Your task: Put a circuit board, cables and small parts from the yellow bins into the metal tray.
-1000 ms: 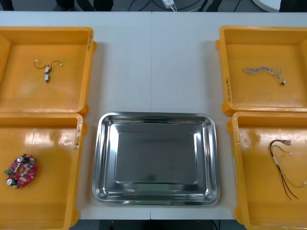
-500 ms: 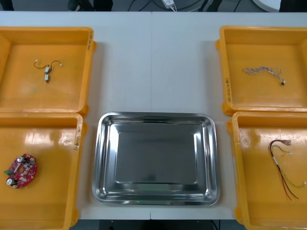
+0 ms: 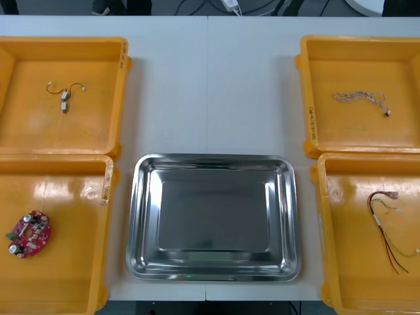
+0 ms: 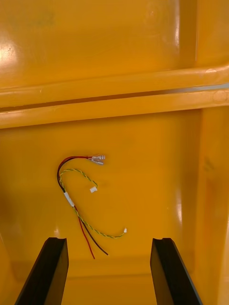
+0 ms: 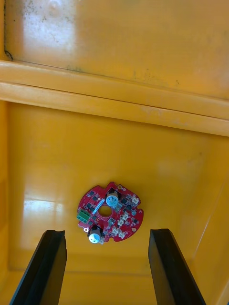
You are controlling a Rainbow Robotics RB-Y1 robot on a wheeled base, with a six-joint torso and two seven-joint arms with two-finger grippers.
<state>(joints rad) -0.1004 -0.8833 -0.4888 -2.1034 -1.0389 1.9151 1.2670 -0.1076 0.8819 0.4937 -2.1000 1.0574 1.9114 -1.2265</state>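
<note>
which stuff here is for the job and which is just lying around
Job: metal tray; yellow bins; circuit board, ahead of the open left gripper; red and yellow cable, ahead of the open right gripper; twisted cable; thin dark cable.
Lying about: white plug beyond the table.

Mirror-bright polish on the metal tray (image 3: 213,158), smooth throughout. Glossy moulded plastic for the yellow bins (image 3: 65,134), with glare patches and faint scuffs. Matt and smooth, the table (image 3: 210,85). Glossy red coat on the circuit board (image 5: 110,218); plastic sheathing on the red and yellow cable (image 4: 69,198).
</note>
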